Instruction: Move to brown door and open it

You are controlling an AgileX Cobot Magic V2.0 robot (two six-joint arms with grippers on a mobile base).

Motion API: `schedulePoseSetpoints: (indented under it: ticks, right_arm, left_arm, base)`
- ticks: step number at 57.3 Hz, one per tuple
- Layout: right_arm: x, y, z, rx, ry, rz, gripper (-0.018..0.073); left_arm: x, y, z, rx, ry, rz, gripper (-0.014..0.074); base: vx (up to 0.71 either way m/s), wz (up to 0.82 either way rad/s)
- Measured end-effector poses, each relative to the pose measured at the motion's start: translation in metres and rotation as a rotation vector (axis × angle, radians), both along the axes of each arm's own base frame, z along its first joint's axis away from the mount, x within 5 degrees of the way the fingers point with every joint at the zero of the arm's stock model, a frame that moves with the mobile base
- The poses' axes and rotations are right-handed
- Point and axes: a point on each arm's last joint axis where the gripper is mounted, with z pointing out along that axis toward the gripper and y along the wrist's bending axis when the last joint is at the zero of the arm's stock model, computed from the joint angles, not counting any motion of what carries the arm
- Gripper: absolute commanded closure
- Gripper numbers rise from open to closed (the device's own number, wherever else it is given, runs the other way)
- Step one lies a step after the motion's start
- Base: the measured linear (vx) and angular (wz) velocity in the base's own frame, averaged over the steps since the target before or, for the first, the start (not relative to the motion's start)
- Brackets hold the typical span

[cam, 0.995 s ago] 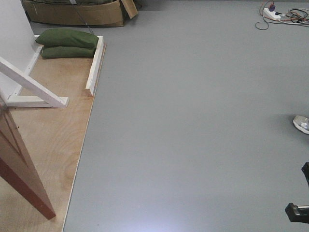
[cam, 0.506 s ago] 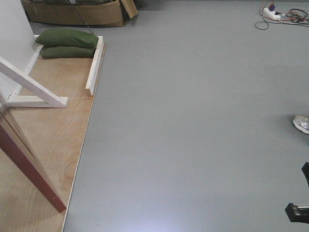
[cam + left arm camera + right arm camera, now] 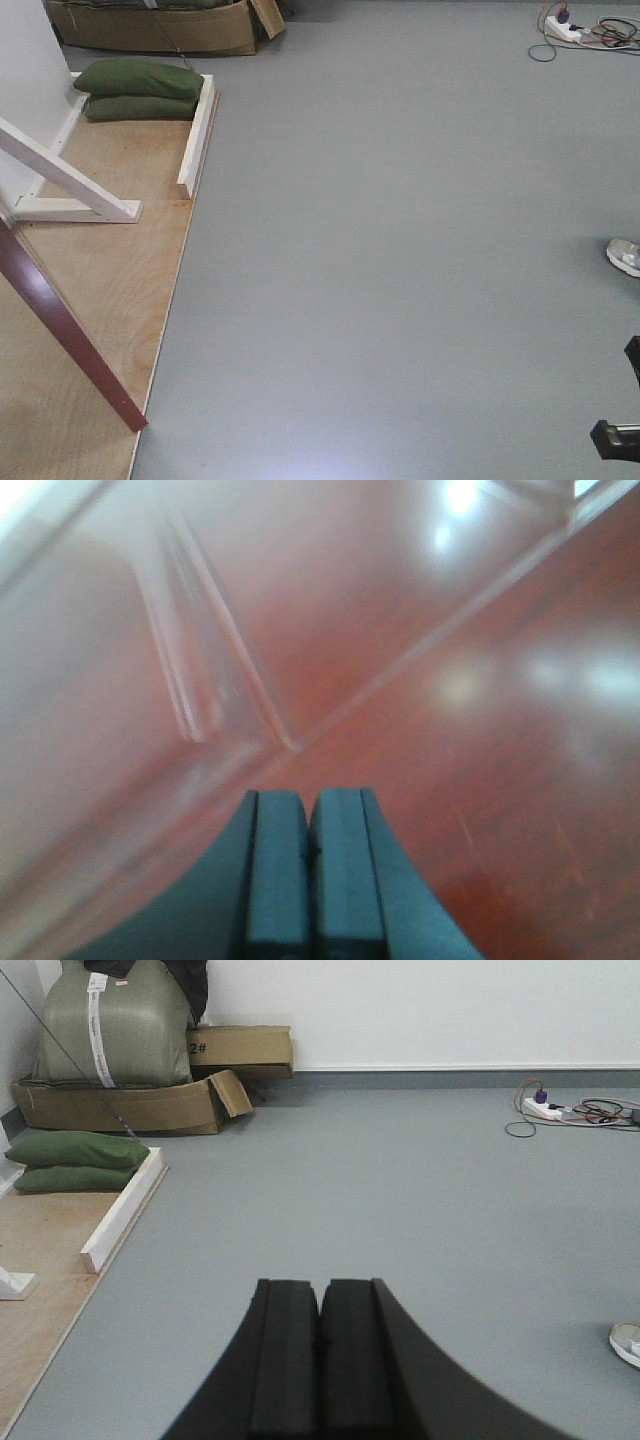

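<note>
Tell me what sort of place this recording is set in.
Probably a lab or test room, not a home: the brown door stands on a plywood base with white braces and green bags; cardboard boxes and a power strip lie on grey floor.

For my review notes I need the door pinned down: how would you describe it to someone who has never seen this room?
On the left of the grey floor lies a plywood platform. Across its near end slants the brown door, seen as a narrow strip. It alone is glossy reddish-brown, unlike the white braces and green bags farther back.
</note>
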Motion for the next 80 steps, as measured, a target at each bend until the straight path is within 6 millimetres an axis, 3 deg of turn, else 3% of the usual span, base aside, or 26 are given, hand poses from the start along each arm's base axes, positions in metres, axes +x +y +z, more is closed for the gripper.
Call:
schedulePoseSetpoints:
  ticks: [14,47,80]
  right_arm:
    - [0.0,0.0,0.0,0.0,0.0,0.0,0.0559]
    - [0.0,0.0,0.0,0.0,0.0,0.0,0.0559]
    - [0.0,0.0,0.0,0.0,0.0,0.0,0.0559]
  left_arm:
    - [0.012,-0.02,0.0,-0.001,0.001,-0.061,0.06]
    - [0.019,-0.04,-0.002,0.004,0.016,-0.176,0.06]
    - [0.019,-0.043,-0.002,0.007,0.02,-0.195,0.06]
  base:
    - [0.0,0.0]
    - [0.0,0.0]
    - [0.0,0.0]
